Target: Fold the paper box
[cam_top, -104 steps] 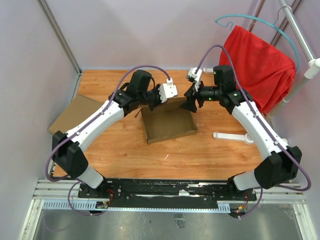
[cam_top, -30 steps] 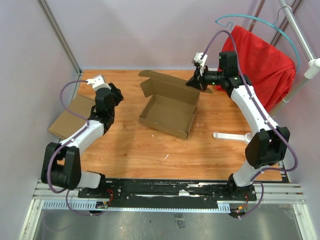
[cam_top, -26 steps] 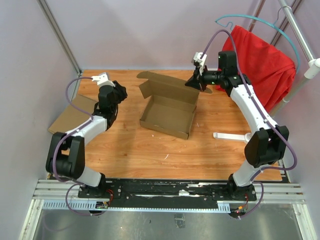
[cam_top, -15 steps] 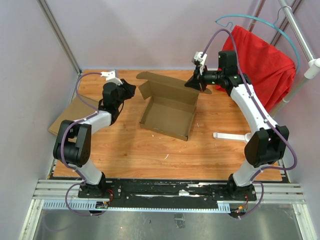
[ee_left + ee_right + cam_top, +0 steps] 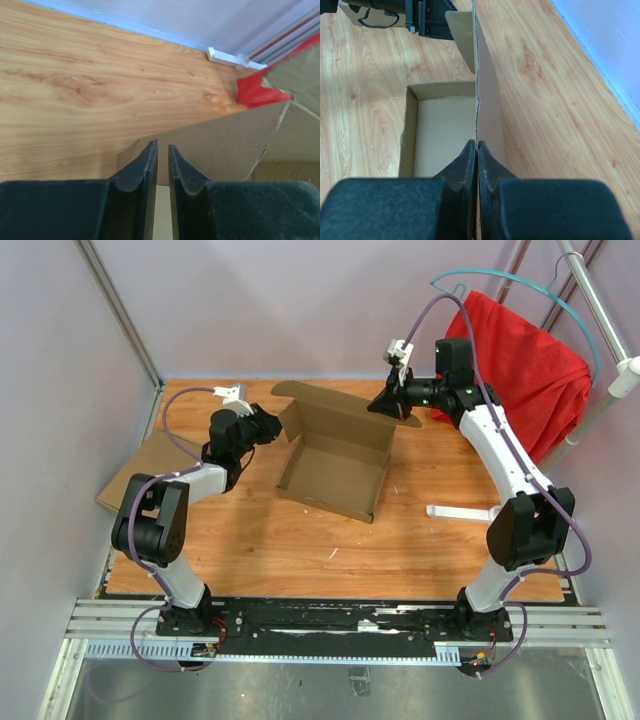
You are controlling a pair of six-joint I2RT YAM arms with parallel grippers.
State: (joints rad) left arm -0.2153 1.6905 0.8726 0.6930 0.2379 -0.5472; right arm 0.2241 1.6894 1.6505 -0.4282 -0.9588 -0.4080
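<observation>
Your right gripper (image 5: 477, 144) is clamped on the paper box (image 5: 335, 465). Its fingers are pressed together on the top edge of the upright lid (image 5: 340, 412), at the lid's right end above the back right corner of the tray (image 5: 445, 135).

Your left gripper (image 5: 161, 145) sits at the lid's other end, at the side flap (image 5: 290, 420) that juts from it. Its jaws stand nearly together, leaving a narrow slit with pale cardboard showing in it. You cannot tell whether the pads actually press the flap.

The box lies between your two grippers, toward the far side of the table (image 5: 300, 540) and turned a little askew. The tray has its four low walls raised, and its floor is plain brown board from wall to wall. The lid rises from the tray's back wall, close to vertical. The board is brown corrugated card, and a rough crease runs where the flap meets the lid.

Farther out:
- A flat cardboard sheet (image 5: 140, 472) lies at the table's left edge.
- A white plastic piece (image 5: 465, 512) lies to the right of the box, apart from it.
- A red cloth (image 5: 515, 365) hangs on a teal hanger (image 5: 500, 278) at the far right.
</observation>
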